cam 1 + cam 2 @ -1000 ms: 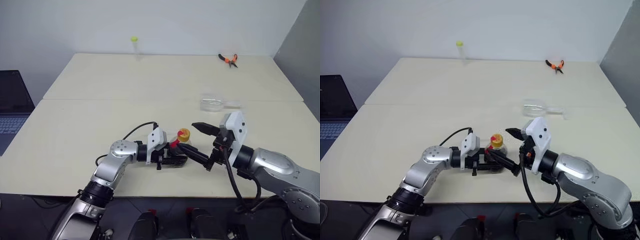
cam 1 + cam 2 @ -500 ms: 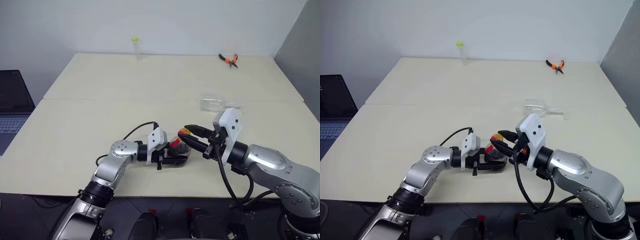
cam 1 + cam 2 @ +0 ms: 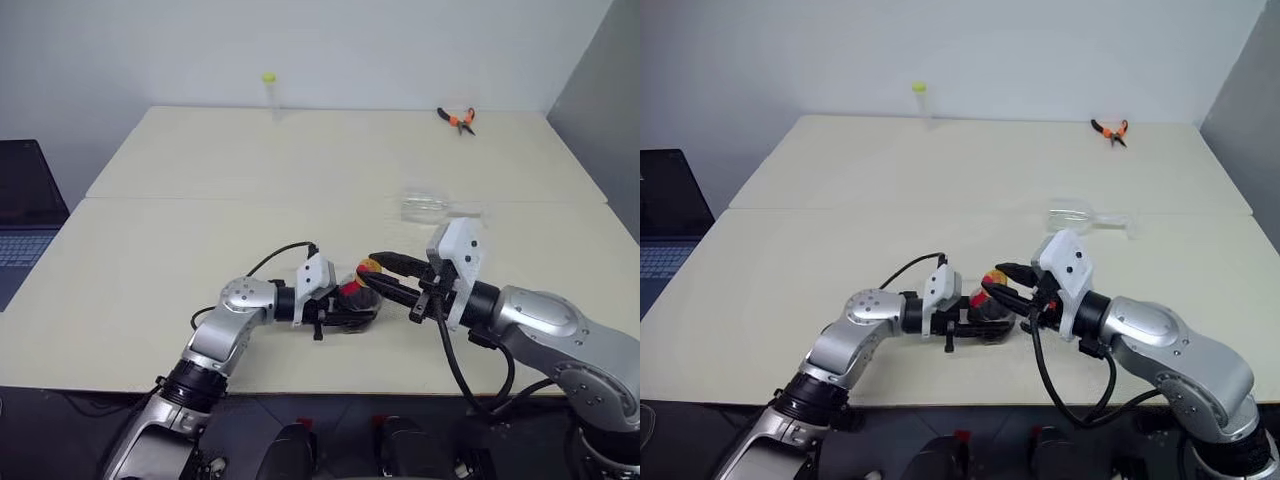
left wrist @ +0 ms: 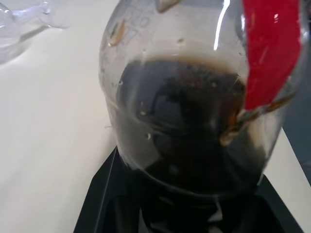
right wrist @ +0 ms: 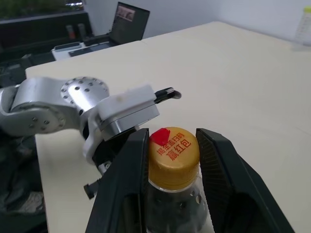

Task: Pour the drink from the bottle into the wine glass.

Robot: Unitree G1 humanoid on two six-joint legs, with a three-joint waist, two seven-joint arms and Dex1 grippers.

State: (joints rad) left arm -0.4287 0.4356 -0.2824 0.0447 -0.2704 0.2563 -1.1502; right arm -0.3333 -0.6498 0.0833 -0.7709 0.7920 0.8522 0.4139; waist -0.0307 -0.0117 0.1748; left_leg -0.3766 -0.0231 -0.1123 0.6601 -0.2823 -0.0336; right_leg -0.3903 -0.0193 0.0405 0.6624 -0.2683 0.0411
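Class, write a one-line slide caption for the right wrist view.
Right gripper closed around the yellow cap of the bottle, left gripper behind.

Cream-coloured table (image 3: 200, 240), of two tops joined along a seam, carrying the bottle (image 3: 357, 300) near its front edge, the wine glass (image 3: 432, 208) lying on its side, orange-handled pliers (image 3: 457, 119) and a yellow-capped clear tube (image 3: 269, 92) at the back.
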